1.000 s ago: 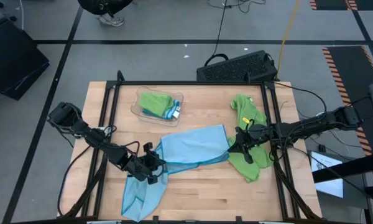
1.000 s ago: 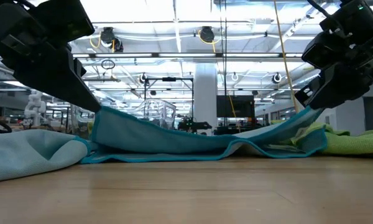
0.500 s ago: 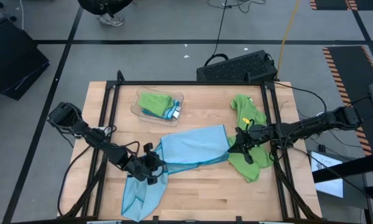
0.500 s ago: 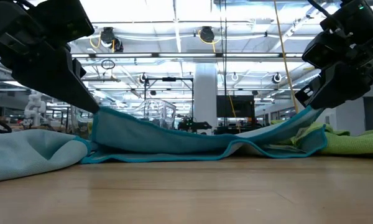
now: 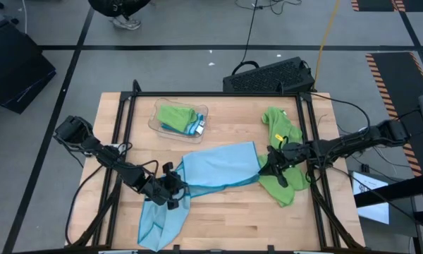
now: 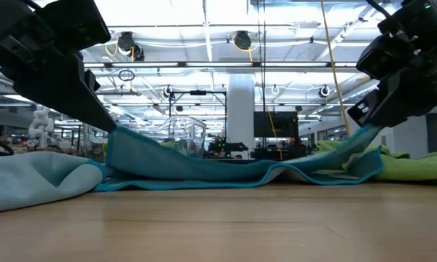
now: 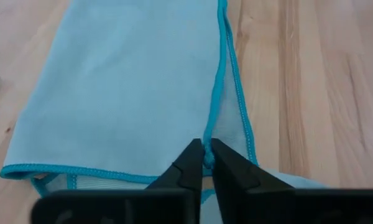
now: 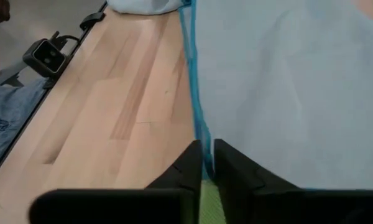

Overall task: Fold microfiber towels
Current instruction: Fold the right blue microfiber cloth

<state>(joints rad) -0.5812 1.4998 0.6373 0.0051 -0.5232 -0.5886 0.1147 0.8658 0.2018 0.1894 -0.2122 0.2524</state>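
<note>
The wooden table (image 5: 225, 226) carries several cloths. The largest, a light blue towel (image 5: 218, 166), lies folded across the middle, its left and right ends raised a little off the wood by the two grippers while its middle sags to the surface. Another part of the same towel (image 5: 158, 222) sprawls crumpled at the front left, hanging toward the table's edge. A green towel (image 5: 278, 130) lies rumpled along the right side, running under the right arm. Toward the back left sits a clear tray (image 5: 155, 121) holding a folded green cloth (image 5: 175, 115). The left gripper (image 5: 178, 185) sits low at the blue towel's left edge; in its wrist view the two dark fingers (image 7: 227, 171) stand almost together with the stitched hem pinched in the narrow gap between them. The right gripper (image 5: 271, 164) is at the towel's right edge, over the green towel, its fingers (image 8: 233, 165) likewise nearly together around the blue hem.
</note>
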